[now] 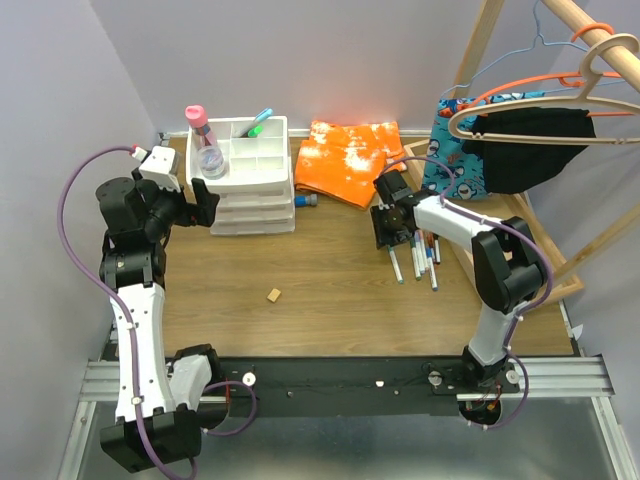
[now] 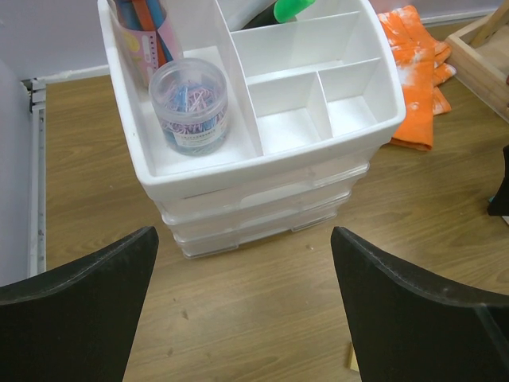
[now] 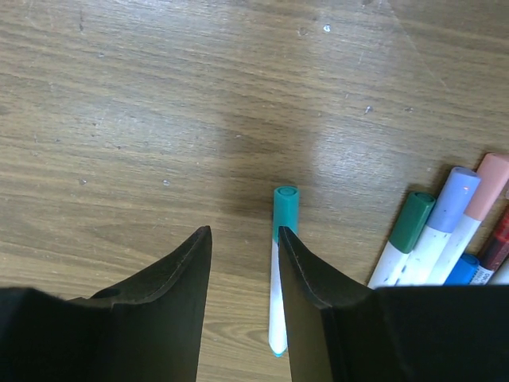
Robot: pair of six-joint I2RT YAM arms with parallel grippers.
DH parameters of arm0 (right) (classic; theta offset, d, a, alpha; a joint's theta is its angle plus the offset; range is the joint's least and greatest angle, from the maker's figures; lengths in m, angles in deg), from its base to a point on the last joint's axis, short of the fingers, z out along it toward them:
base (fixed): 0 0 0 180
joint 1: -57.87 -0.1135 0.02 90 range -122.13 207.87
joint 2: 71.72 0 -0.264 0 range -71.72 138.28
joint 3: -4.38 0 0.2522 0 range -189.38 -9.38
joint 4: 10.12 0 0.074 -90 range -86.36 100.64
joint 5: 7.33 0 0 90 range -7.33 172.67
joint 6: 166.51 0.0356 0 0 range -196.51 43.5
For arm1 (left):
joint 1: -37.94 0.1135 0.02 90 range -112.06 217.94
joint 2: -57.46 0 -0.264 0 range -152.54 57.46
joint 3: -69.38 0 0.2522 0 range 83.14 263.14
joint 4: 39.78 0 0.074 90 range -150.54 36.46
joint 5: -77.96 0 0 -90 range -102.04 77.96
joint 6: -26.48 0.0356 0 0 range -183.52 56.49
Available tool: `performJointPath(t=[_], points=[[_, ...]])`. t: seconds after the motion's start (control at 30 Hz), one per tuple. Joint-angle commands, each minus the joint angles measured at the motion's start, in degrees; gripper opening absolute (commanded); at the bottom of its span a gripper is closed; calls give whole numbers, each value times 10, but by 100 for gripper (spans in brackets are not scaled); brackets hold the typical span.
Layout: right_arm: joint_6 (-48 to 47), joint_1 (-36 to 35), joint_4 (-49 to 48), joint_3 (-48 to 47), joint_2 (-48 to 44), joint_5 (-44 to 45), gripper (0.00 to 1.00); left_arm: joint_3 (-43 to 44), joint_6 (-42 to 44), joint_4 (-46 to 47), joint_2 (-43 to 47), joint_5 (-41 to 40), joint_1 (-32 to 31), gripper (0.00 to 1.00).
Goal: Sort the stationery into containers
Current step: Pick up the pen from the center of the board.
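The white three-drawer unit (image 1: 252, 200) stands at the back left; it takes up the upper middle of the left wrist view (image 2: 262, 203). In its top tray are a clear pink-capped bottle (image 1: 204, 142) and a green-capped marker (image 1: 258, 125). A clear jar of paper clips (image 2: 189, 103) shows in the left compartment. A blue-capped tube (image 1: 306, 201) lies beside the unit. Several white pens (image 1: 424, 258) lie right of centre. My left gripper (image 1: 205, 203) (image 2: 242, 235) is open and empty in front of the unit. My right gripper (image 1: 388, 226) (image 3: 244, 231) is open over the table. A teal-capped pen (image 3: 285, 208) lies along its right finger's inner edge.
An orange cloth (image 1: 350, 155) lies behind the right gripper. A small wooden block (image 1: 273, 294) lies mid-table. A shallow wooden tray (image 1: 548, 240) and a wooden rack with hangers and black cloth (image 1: 540, 130) stand at the right. More pens (image 3: 453, 215) lie right of the right gripper.
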Motion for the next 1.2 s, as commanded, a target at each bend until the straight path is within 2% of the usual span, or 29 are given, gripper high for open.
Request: performJointPath(t=[0.0, 0.23, 0.73, 0.97, 1.07, 1.17], points=[[-11, 12, 15, -3, 3, 18, 47, -3, -7, 22, 0, 5, -1, 99], [-16, 25, 6, 9, 12, 3, 46, -8, -7, 25, 1, 4, -2, 99], [-24, 25, -2, 75, 6, -8, 38, -14, -22, 24, 8, 1, 0, 99], [-51, 25, -21, 79, 17, 10, 27, -15, -28, 31, 8, 1, 1, 99], [-54, 24, -22, 53, 15, -19, 23, -12, -30, 32, 8, 2, 3, 99], [-37, 25, -19, 3, 0, -91, 20, -7, -29, 30, 8, 2, 5, 99]])
